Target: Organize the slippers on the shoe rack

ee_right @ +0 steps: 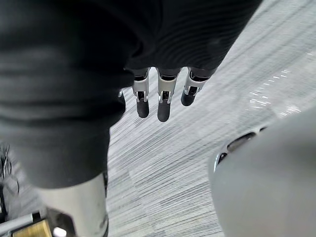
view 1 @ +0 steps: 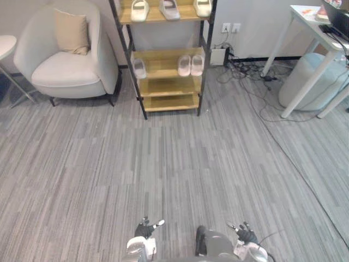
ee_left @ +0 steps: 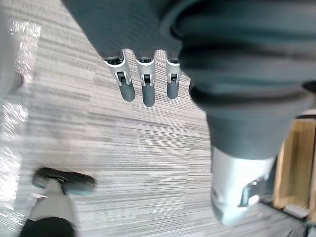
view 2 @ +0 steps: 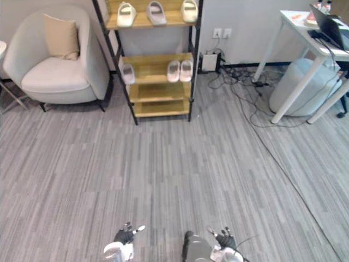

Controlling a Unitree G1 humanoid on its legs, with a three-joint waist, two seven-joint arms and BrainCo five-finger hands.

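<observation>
Left eye view: wooden shoe rack [view 1: 143,82] by far wall, white slippers [view 1: 191,65] on top and middle shelves; left hand [view 1: 144,230], right hand [view 1: 246,234] low over grey carpet [view 1: 174,164].
Left wrist view: fingers [ee_left: 148,91] straight, apart, empty.
Right wrist view: fingers [ee_right: 164,103] straight, empty.

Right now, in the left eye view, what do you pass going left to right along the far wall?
round side table → armchair → shoe rack → wall sockets → white desk
</observation>
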